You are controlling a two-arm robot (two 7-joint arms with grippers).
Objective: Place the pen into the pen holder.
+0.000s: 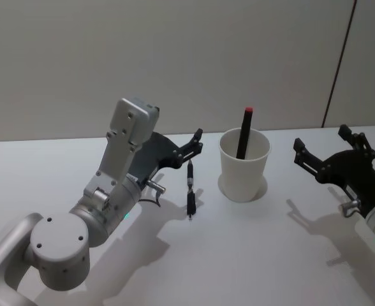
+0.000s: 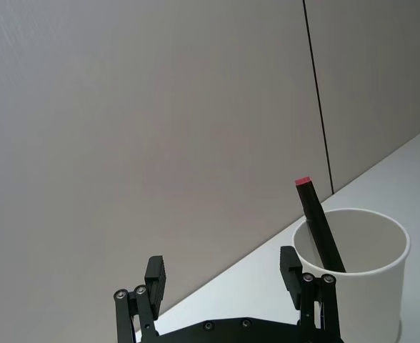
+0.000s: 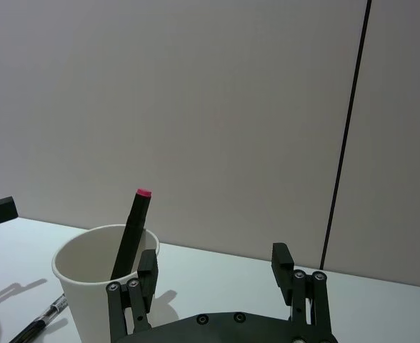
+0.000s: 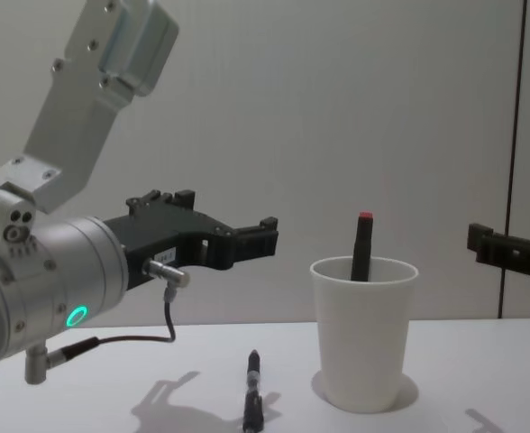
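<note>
Left gripper [image 1: 197, 143]: your fingers are spread wide with nothing between them. It is raised off the bench [image 1: 238, 255]. In the chest view the fingertips [image 4: 265, 225] sit at about rim height of the pen holder [image 1: 243, 172], pointing toward it from its left, with a clear gap between them. In the left wrist view the two fingers [image 2: 155, 279] stand apart, with the holder just beyond one of them.

Pen [image 1: 190, 190]: a dark, slim pen lying flat on the bench, to the left of the pen holder and near it but not touching. It lies lengthwise away from you, below the left gripper's fingertips. The fingers are off it.

Pen holder: a plain white paper cup, upright on the bench, between your two grippers. Inside it a red-tipped black pen [image 1: 245, 131] stands and leans against the rim, its red end well above the rim.

Right gripper [image 1: 321, 141]: it is off to the right of the holder and apart from it, above the bench. The fingers [image 3: 281, 257] are open wide and hold nothing, and they are aimed toward the holder. In the right wrist view the holder shows past one finger, with the lying pen beyond it at the edge.
</note>
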